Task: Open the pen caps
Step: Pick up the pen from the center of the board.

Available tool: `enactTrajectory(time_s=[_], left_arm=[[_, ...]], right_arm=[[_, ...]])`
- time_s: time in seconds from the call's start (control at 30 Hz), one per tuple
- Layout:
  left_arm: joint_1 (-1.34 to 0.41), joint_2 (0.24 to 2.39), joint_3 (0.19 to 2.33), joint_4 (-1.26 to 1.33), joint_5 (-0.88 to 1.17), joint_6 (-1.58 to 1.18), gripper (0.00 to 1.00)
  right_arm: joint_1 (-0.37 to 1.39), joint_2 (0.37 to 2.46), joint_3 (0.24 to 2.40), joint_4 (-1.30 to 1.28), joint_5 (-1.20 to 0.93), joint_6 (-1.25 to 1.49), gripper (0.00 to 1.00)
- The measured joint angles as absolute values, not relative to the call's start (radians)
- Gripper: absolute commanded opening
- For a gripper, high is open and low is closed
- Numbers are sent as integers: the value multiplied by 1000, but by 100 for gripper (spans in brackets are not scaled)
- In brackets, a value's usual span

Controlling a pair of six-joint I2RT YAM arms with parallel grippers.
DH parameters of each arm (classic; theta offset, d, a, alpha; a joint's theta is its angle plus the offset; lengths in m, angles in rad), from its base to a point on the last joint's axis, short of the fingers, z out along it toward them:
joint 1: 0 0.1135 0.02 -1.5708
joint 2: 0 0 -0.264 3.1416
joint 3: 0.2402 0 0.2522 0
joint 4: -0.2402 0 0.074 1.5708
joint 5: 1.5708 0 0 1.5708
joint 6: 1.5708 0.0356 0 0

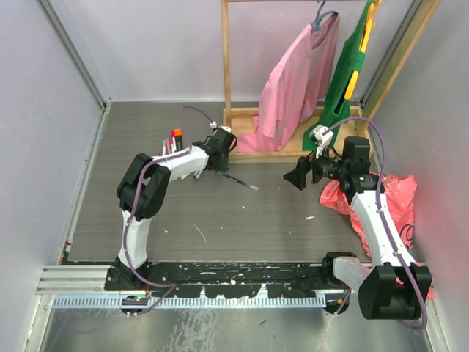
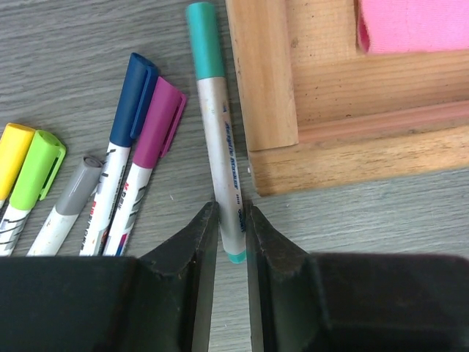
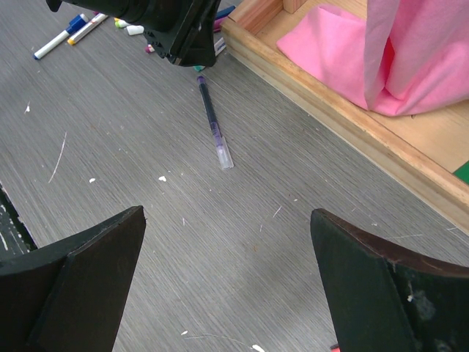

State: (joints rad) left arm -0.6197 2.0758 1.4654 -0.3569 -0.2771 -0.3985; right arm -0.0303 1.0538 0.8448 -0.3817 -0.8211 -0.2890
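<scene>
Bright, even light fr. above — soft shadows; wrist cams sharp, right end effector (image 3: 227, 214) blurs slightly nr lens.

In the left wrist view a capped pen (image 2: 222, 161) lies lengthwise just beside the left edge of the wooden rack base (image 2: 293, 132), its lower end between the fingers of the left gripper (image 2: 231, 209), with a row of pens (image 2: 110, 183) side by side at lower left. In the right wrist view a thin pen (image 3: 212, 125) lies alone on the table (image 3: 220, 242) at upper centre, left of the wooden rack base.

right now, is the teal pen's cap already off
No, the teal cap sits on the teal pen between the left fingers.
</scene>
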Motion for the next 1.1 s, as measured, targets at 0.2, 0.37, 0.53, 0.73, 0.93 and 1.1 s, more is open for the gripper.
enactTrajectory(time_s=[0.2,0.37,0.53,0.73,0.93,1.1], left_arm=[[-620,2075,1463,-356,-277,-400,1],[-620,2038,1407,-330,-276,-400,0],[-620,1944,1299,-327,-263,-400,0],[-620,1745,1148,-262,-218,-402,0],[-620,1540,962,-117,-151,-415,0],[-627,1380,768,40,-54,-483,0]], right_arm=[[-30,1054,845,-381,-822,-286,100],[-30,1054,845,-381,-825,-283,100],[-30,1059,838,-350,-860,-250,100],[-30,1090,776,-236,-951,-142,100],[-25,1100,646,37,-1021,78,100],[9,1160,438,518,-1009,429,100]])
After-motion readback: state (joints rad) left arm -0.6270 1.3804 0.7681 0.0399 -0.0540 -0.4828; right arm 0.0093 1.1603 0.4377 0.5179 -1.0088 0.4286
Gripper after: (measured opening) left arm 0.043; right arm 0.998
